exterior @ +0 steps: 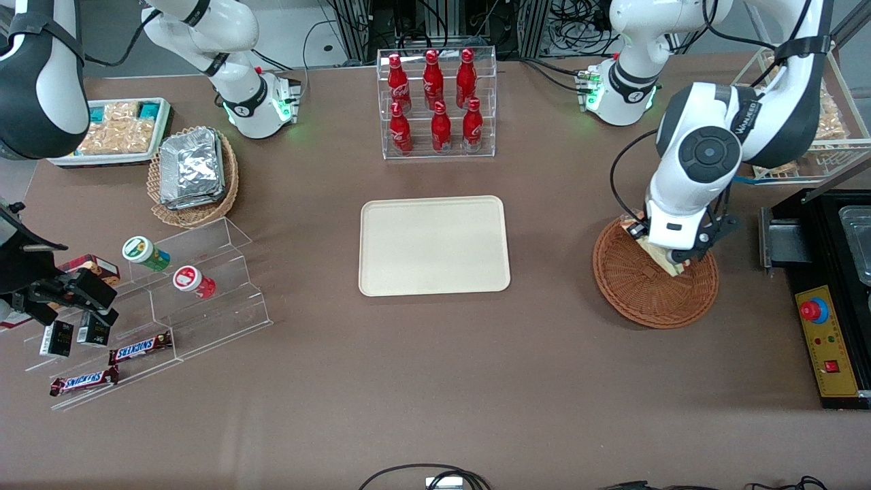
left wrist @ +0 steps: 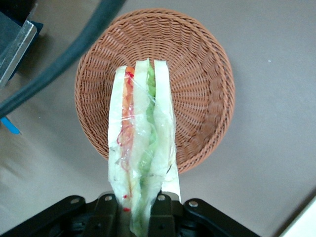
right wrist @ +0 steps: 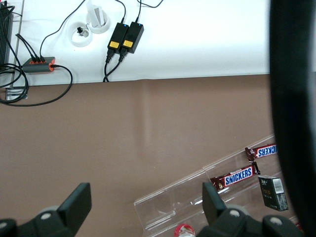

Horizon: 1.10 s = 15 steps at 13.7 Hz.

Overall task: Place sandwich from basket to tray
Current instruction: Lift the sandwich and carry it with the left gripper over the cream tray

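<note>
My left gripper [exterior: 680, 262] is shut on the sandwich [left wrist: 142, 143], a plastic-wrapped wedge of pale bread with red-orange and green filling stripes. It holds the sandwich above the round reddish-brown wicker basket [left wrist: 197, 74], which holds nothing else. In the front view the gripper hangs over the basket [exterior: 646, 292] with the sandwich's pale corner [exterior: 663, 260] showing under the hand. The cream-beige tray [exterior: 434, 245] lies flat at the table's middle, bare, toward the parked arm from the basket.
A clear rack of red bottles [exterior: 435, 102] stands farther from the camera than the tray. A black box with a red button [exterior: 827, 340] sits beside the basket at the working arm's end. A tan basket of foil packets [exterior: 192, 173] and acrylic snack steps [exterior: 163, 306] lie toward the parked arm's end.
</note>
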Each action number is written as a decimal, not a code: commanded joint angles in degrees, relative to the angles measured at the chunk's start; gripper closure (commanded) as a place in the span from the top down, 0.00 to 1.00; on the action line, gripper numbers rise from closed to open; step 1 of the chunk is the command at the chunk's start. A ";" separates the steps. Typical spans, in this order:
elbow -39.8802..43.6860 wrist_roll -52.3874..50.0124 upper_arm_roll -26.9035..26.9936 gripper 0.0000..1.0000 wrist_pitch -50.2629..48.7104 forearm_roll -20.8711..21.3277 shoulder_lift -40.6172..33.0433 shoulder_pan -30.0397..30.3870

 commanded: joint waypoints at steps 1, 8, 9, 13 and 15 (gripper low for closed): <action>2.83 2.47 -3.64 0.00 -3.42 -1.22 -0.50 -0.11; 5.82 3.53 -18.84 0.00 -2.55 -0.26 3.54 -0.11; 6.35 3.62 -21.04 0.00 -2.46 0.00 4.42 -0.54; 8.02 3.18 -22.47 0.00 -2.46 4.39 10.12 -7.56; 10.30 2.83 -22.47 0.00 -2.37 6.06 13.55 -10.20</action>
